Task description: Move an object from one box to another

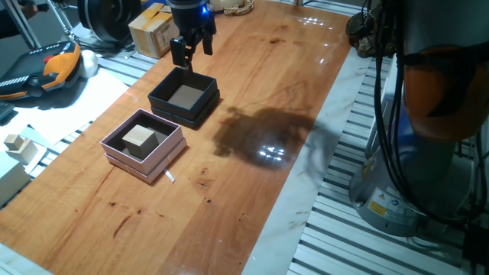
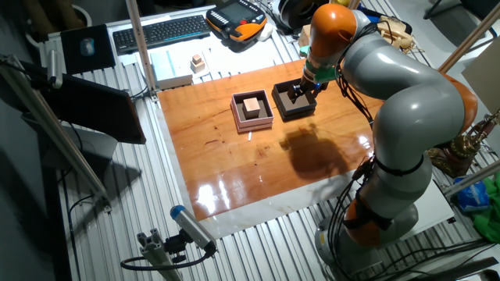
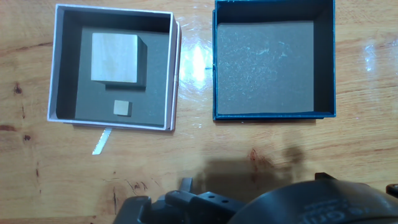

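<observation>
The pink box (image 3: 52, 74) lies left of the black box (image 3: 327, 62) on the wooden table. Inside the pink box sit two pale wooden cubes: a large one (image 3: 115, 57) and a much smaller one (image 3: 122, 108) just in front of it. Only the large cube (image 1: 139, 136) shows in the fixed views. The black box (image 1: 162, 101) holds nothing on its tan floor. My gripper (image 1: 192, 52) hangs above the bare table on the black box's near side, its fingers apart with nothing between them. In the hand view only the gripper body shows along the bottom edge, not the fingertips.
A white scrap (image 3: 101, 142) lies on the table by the pink box's near wall. A brown cardboard carton (image 1: 153, 30), an orange-and-black pendant (image 1: 46, 69) and pale blocks (image 1: 19, 145) sit off the table's left side. The arm's base (image 2: 391, 195) stands at the other side.
</observation>
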Controlling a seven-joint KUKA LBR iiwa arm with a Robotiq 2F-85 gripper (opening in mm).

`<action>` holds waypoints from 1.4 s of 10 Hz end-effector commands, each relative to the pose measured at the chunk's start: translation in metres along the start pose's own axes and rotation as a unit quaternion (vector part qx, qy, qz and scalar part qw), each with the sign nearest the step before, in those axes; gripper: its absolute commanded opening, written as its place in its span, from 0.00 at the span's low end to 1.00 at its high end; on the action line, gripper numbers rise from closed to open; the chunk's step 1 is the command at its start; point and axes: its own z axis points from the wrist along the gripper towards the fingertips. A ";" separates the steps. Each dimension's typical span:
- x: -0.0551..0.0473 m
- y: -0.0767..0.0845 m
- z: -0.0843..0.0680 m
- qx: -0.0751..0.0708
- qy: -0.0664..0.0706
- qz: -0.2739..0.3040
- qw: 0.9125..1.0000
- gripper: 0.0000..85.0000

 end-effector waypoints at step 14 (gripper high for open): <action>-0.016 0.034 0.002 -0.014 0.004 0.002 1.000 0.00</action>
